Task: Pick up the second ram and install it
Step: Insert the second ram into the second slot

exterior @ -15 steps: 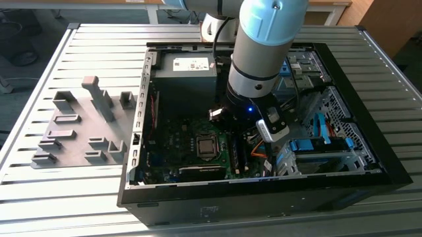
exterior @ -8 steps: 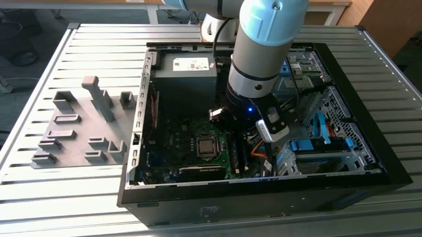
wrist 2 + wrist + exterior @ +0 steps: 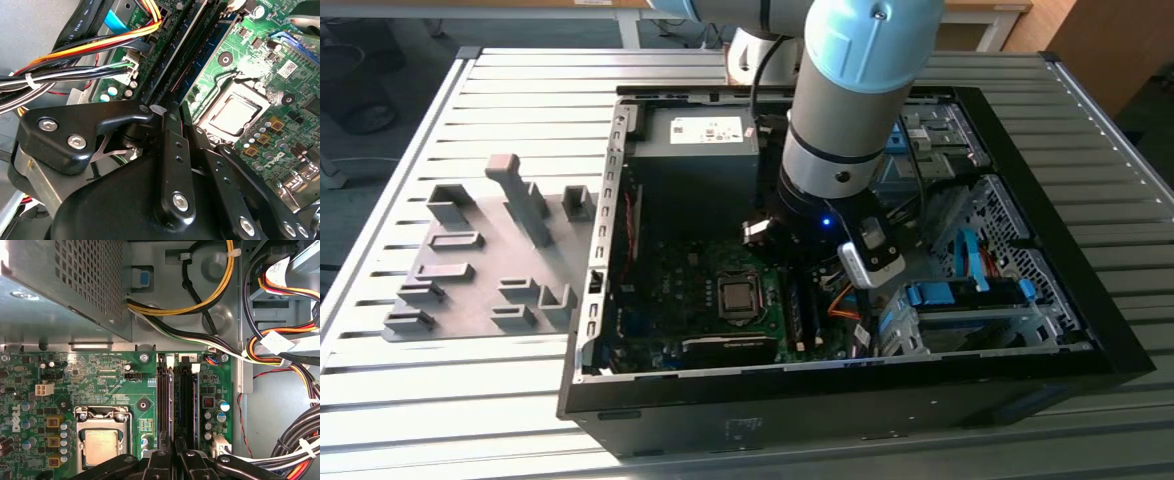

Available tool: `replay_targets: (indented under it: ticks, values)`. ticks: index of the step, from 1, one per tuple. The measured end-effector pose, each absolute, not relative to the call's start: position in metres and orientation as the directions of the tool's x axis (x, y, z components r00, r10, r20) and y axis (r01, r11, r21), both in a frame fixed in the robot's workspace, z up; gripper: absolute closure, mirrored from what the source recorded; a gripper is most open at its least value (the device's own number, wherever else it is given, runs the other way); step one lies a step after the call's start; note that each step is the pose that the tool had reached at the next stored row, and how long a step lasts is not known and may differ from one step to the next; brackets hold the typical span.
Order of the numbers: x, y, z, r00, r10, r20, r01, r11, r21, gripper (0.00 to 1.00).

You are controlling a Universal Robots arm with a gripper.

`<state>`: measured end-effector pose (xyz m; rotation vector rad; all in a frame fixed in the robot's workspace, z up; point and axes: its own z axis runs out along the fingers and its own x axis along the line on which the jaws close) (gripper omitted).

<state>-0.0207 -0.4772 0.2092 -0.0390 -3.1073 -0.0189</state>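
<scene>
1. Gripper [image 3: 172,456] narrow, seemingly pinching the second ram [image 3: 211,47], which sat edge-on along a motherboard slot [image 3: 186,405].
2. Risk: a tilted stick might jam or seat half-way; the nearby cables [image 3: 280,352] could snag the arm.
3. Open computer case [image 3: 854,405] lay on a slatted metal table [image 3: 480,400], grey fixture [image 3: 467,290] beside it.

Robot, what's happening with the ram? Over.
Gripper low over memory slots. Second ram can't be made out for sure. Cable bundle off to the side, apart.
</scene>
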Motion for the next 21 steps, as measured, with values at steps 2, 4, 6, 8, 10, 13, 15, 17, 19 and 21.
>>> replay_targets:
  ticks: [2,4,6,8,10,13,15,17,19,21]
  values:
    - [-0.0207,-0.4772,0.2092,-0.999,0.025,0.034,0.025,1.0,0.012,0.86]
    - [-0.0207,-0.4771,0.2102,-0.999,0.025,0.034,0.025,1.0,0.012,0.86]
    - [-0.0207,-0.4772,0.2121,-0.999,0.025,0.034,0.025,1.0,0.012,0.86]
    - [-0.0207,-0.4772,0.2124,-0.999,0.025,0.034,0.025,1.0,0.013,0.86]
    - [-0.0207,-0.4775,0.2125,-0.999,0.025,0.034,0.025,1.0,0.013,0.86]
    - [-0.0207,-0.4784,0.2124,-0.999,0.025,0.034,0.025,1.0,0.013,0.86]
    - [-0.0206,-0.4795,0.2124,-0.999,0.025,0.034,0.025,1.0,0.013,0.86]
    - [-0.0207,-0.4797,0.2125,-0.999,0.025,0.034,0.025,1.0,0.013,0.86]
    - [-0.0207,-0.4797,0.2124,-0.999,0.025,0.034,0.025,1.0,0.012,0.86]
    - [-0.0207,-0.4798,0.2123,-0.999,0.025,0.034,0.026,1.0,0.012,0.86]
